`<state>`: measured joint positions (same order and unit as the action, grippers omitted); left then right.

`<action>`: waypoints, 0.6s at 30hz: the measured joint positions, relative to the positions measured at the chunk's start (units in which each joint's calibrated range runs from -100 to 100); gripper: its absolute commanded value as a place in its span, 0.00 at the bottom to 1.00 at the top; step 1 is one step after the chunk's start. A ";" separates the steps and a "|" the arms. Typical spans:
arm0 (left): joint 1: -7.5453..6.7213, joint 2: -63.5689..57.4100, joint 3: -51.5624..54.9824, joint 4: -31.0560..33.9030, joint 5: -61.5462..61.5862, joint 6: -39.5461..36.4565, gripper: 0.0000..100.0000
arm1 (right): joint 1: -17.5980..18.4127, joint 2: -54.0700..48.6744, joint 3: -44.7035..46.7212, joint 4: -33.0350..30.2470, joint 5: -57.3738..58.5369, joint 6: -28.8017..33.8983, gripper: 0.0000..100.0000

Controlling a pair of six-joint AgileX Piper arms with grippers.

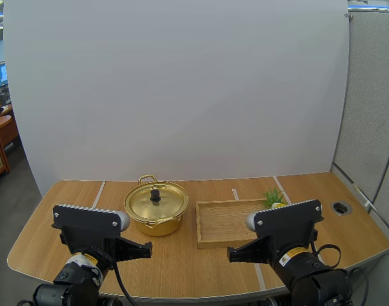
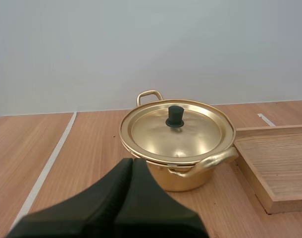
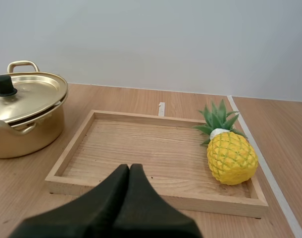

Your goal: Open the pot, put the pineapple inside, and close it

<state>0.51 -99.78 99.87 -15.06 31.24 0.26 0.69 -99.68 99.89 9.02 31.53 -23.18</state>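
Shut on nothing, the left jaws lie together as one dark wedge, pointing at the round golden metal pot (image 2: 183,181). The right jaws are likewise pressed together and empty, aimed over the near rim of the shallow rectangular wooden tray (image 3: 156,191). The pot stands on the light wooden tabletop (image 1: 48,229) with its golden lid (image 2: 190,131) seated on it and the black knob (image 2: 175,116) upright at the centre; its inside cannot be seen. Just beside it, the tray holds the yellow pineapple with green leaves (image 3: 231,156), which lies at the tray's right end by the rim, crown toward the far side. The left arm (image 1: 86,229) and right arm (image 1: 287,236) sit low at the tabletop's near edge, short of pot and tray, touching nothing. From above, the right arm covers most of the pineapple, leaving its leaves and a sliver of yellow.
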 measured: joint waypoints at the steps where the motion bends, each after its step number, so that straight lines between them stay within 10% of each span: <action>1: 0.00 0.00 0.00 2.02 0.00 -1.03 0.00 | 0.00 0.00 0.00 -0.98 0.00 0.99 0.00; 5: 0.00 0.00 0.00 11.45 0.00 -12.08 0.00 | 0.00 0.00 0.00 -6.91 0.00 4.99 0.00; 18: 0.00 0.00 0.00 13.20 0.00 -14.49 0.00 | 0.00 0.00 0.00 -8.16 0.00 5.89 0.00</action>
<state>0.51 -99.78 99.87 -1.86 31.24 -14.23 0.69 -99.68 99.89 0.86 31.53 -17.30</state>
